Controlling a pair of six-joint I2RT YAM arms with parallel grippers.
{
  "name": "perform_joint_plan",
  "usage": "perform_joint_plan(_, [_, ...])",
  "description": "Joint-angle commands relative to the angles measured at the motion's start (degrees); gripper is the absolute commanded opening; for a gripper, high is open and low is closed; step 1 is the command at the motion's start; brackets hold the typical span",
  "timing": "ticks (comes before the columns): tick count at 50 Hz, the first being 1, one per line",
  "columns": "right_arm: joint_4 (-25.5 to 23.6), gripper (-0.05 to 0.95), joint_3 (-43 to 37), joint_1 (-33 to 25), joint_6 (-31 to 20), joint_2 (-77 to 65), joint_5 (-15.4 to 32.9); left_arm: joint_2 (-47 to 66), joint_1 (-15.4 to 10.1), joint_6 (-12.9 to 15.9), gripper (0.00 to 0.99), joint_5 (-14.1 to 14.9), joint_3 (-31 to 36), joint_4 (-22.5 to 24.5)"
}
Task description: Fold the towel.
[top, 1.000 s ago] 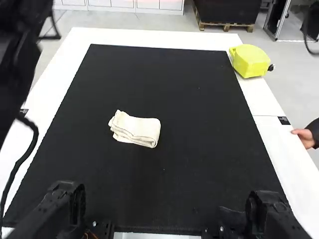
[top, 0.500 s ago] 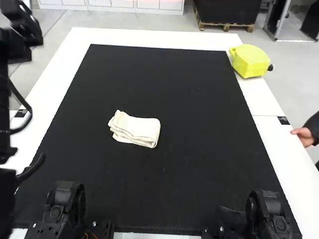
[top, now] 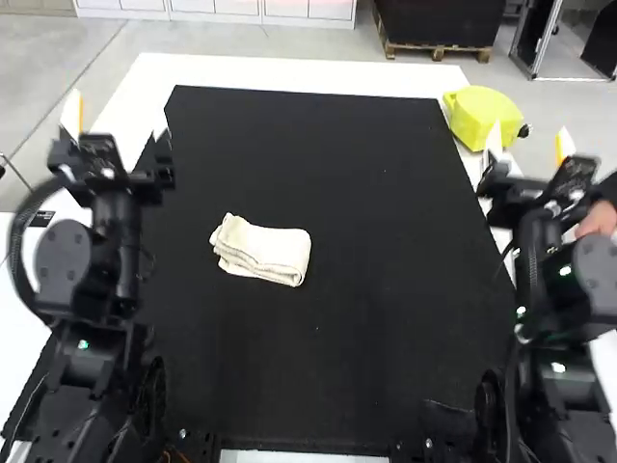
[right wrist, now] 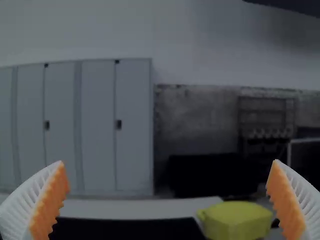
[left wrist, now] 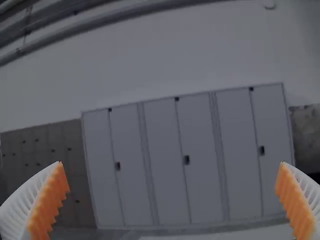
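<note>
So the cream cloth towel (top: 262, 253) is sitting in a compact folded bundle on the flat black mat (top: 386, 193) over the white desk (top: 289, 69), probably laid there so both arms can reach it. The white-and-orange ribbed left claw (left wrist: 172, 162) and matching right claw (right wrist: 169, 162) are spread wide and empty on either side of the towel, likely ready to grab, but its underside is hidden and I can't count the layers.
</note>
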Motion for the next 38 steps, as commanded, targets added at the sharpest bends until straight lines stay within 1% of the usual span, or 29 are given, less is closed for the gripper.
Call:
perform_joint_plan(1, [1.82,0.91,-2.47,-0.20,-1.96,-0.54,1.53,-0.27,-0.27,3.15,0.969,-3.88,-2.59,1.28])
perform_joint_plan(2, [1.73,0.91,-3.00,-0.20,-2.04,-0.45,1.79,-0.27,-0.35,2.88,0.969,-5.29,-3.20,1.11])
perform_joint_plan(3, [1.55,0.91,-3.61,-0.29,-2.13,-0.45,2.50,-0.36,-0.44,2.71,0.969,-6.43,-3.46,-0.83])
perform_joint_plan(4, [1.55,0.91,-4.40,-0.29,-2.31,-0.45,3.90,-0.36,-0.44,2.01,0.969,-6.96,-3.55,-2.50])
perform_joint_plan(5, [-0.91,0.91,-4.58,-0.29,-2.40,-0.45,5.31,-0.36,-0.35,0.16,0.969,-7.14,-3.29,-4.43])
perform_joint_plan(7, [-5.65,0.91,-4.23,-0.29,-1.78,-0.45,6.10,-0.36,-0.27,-2.30,0.969,-7.14,-3.20,-7.16])
perform_joint_plan(9, [-8.03,0.91,-4.32,-0.29,-0.20,-0.45,6.10,-0.27,-0.09,-3.44,0.969,-7.49,-3.29,-9.97])
perform_joint_plan(10, [-10.31,0.91,-4.40,-0.29,0.94,-0.45,6.01,-0.27,-0.09,-3.62,0.969,-7.49,-3.20,-12.52])
perform_joint_plan(11, [-11.81,0.91,-4.32,-0.38,1.30,-0.45,6.10,-0.36,-0.09,-3.97,0.969,-7.49,-3.29,-14.01])
perform_joint_plan(12, [-13.13,0.91,-4.32,-0.29,1.47,-0.45,6.01,-0.27,-0.09,-4.76,0.969,-7.49,-3.29,-15.51])
perform_joint_plan(15, [-18.31,0.91,-4.40,-0.38,1.91,-0.45,6.01,-0.36,-0.27,-8.45,0.969,-7.05,-3.29,-21.57])
perform_joint_plan(18, [-23.23,0.91,-4.40,-0.29,2.00,-0.54,5.75,-0.36,-0.35,-10.83,0.969,-6.96,-3.29,-24.65])
perform_joint_plan(22, [-23.06,0.91,-4.40,-0.29,2.09,-0.45,5.66,-0.27,-0.35,-11.18,0.969,-6.96,-3.29,-25.00])
perform_joint_plan(27, [-23.41,0.91,-4.40,-0.20,2.09,-0.54,4.25,-0.27,-0.35,-13.11,0.969,-6.87,-3.29,-25.61])
perform_joint_plan(38, [-23.50,0.91,-4.40,-0.20,2.09,-0.45,3.99,-0.36,-0.35,-13.55,0.969,-6.87,-3.29,-25.79])
